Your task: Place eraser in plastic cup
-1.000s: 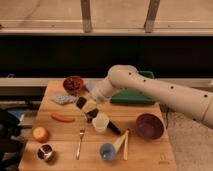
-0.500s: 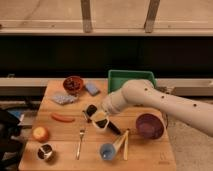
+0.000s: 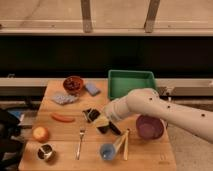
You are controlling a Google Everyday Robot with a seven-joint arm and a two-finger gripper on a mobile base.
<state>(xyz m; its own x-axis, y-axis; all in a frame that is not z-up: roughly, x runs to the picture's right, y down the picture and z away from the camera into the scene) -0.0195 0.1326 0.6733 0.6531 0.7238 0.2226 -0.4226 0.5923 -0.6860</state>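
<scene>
Robot gripper (image 3: 100, 121) well above the bench (image 3: 60, 131), fingers closed; whether on the eraser (image 3: 115, 128), unclear; plastic cup (image 3: 107, 151) waits nearby.

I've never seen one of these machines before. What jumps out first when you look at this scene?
The big white arm reaching in from the right over a wooden table grabs the eye, its hand shut, well above the middle of the table near a white cup. Behind it sits a bright green bin at the back edge. In front, near the table's front edge, stands a small light-blue plastic cup.
</scene>
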